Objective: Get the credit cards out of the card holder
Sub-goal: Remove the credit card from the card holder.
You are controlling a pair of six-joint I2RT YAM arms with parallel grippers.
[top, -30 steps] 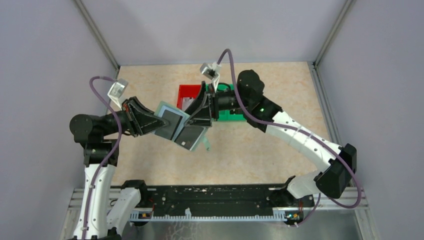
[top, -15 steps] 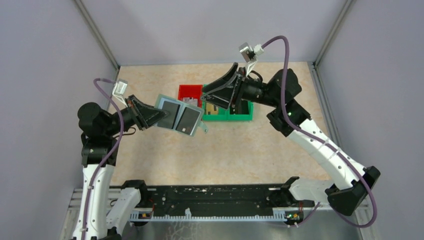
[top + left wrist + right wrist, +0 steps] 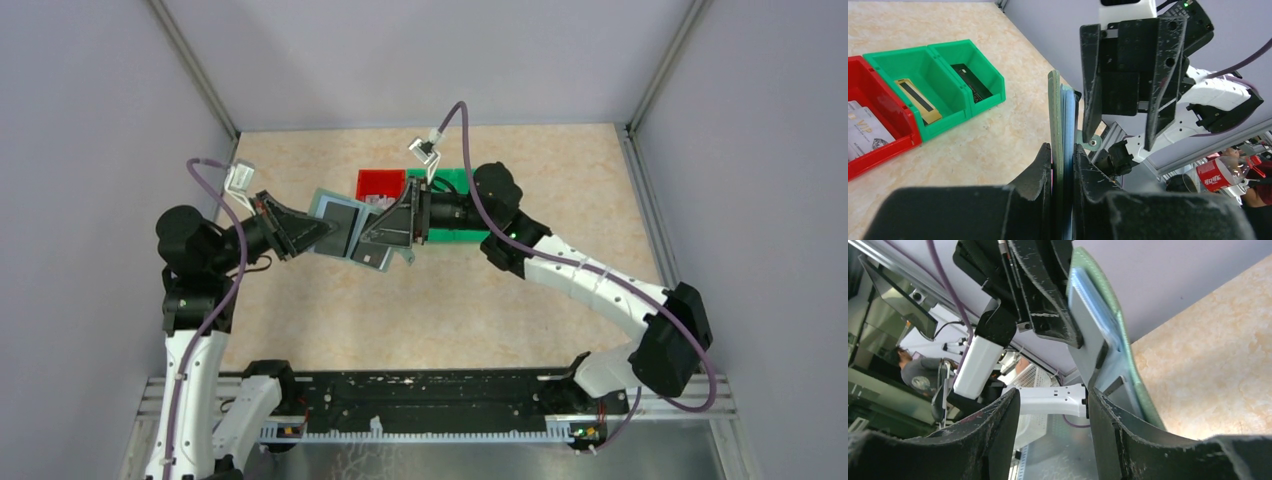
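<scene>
My left gripper (image 3: 318, 228) is shut on the card holder (image 3: 322, 206) and holds it open above the table, its pale blue inside facing up. A dark grey credit card (image 3: 342, 225) sits in its left pocket. The right pocket is mostly hidden under my right gripper (image 3: 385, 228), which is open with nothing between its fingers. In the left wrist view the card holder (image 3: 1058, 115) stands edge-on between my left gripper's (image 3: 1063, 150) fingers, with the right gripper (image 3: 1120, 100) just beyond it. In the right wrist view the holder (image 3: 1100, 325) lies outside the right finger (image 3: 1103, 410).
A red bin (image 3: 878, 145) holds pale cards (image 3: 865, 132). Joined green bins (image 3: 948, 100) beside it hold a gold card (image 3: 918, 97) and a black card (image 3: 973, 85). All the bins stand behind the holder at the table's middle back (image 3: 455, 235).
My right gripper went from the holder to above the bins and has swung back to the holder's right half, still open. The left gripper shifted the holder slightly toward the bins, then held still.
</scene>
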